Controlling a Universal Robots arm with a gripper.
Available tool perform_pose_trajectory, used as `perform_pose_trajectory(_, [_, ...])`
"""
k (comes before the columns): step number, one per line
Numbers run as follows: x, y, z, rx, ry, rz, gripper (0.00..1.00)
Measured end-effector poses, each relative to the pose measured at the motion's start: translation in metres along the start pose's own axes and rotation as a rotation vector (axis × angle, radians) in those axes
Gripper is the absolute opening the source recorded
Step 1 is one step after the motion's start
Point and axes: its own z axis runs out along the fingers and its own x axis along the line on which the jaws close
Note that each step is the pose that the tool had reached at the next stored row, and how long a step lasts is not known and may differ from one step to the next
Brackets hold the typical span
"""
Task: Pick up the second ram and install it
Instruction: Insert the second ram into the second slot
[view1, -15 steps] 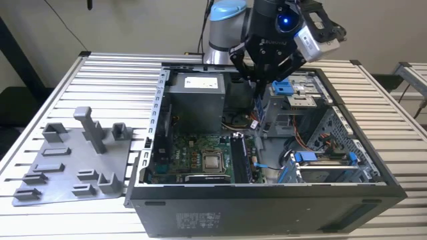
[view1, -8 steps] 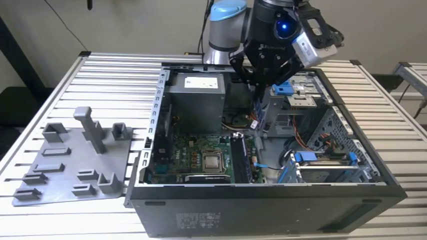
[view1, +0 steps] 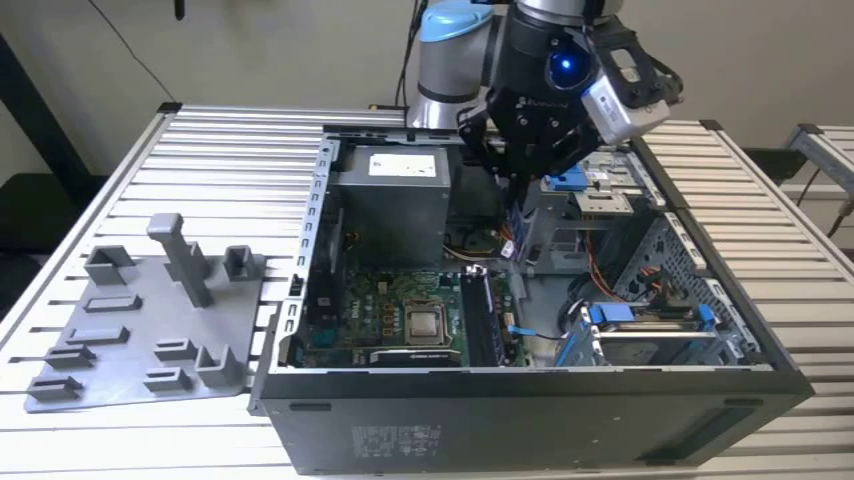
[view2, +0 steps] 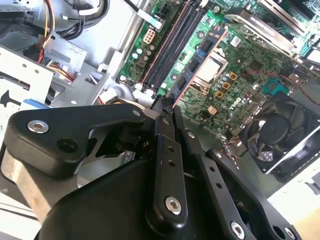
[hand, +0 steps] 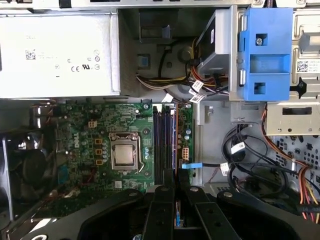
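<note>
1. Between the fingertips of the gripper (view2: 165, 106) we see the second ram (view2: 186, 79), pinched edge-on and reaching down from them.
2. Below it run the motherboard's (hand: 80, 145) long black slots (hand: 162, 145), beside the processor socket (hand: 123, 155).
3. Around these we see the open computer case (view1: 534, 410) on a slatted table (view1: 227, 150), with a grey fixture tray (view1: 134, 330) alongside.

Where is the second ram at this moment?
In the first wrist view the second ram is clamped in the gripper, above the motherboard, near its black memory slots.
</note>
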Motion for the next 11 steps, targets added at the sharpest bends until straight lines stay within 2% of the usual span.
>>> perform_pose_trajectory(3, [0.0, 0.0, 0.0014, 0.0006, -0.0001, 0.0, 0.14])
perform_pose_trajectory(5, [0.0003, 0.0, 0.0048, 0.0005, -0.0025, 0.0, 0.14])
perform_pose_trajectory(11, [0.0004, -0.0019, 0.0156, 0.0005, -0.0027, 0.001, 0.14])
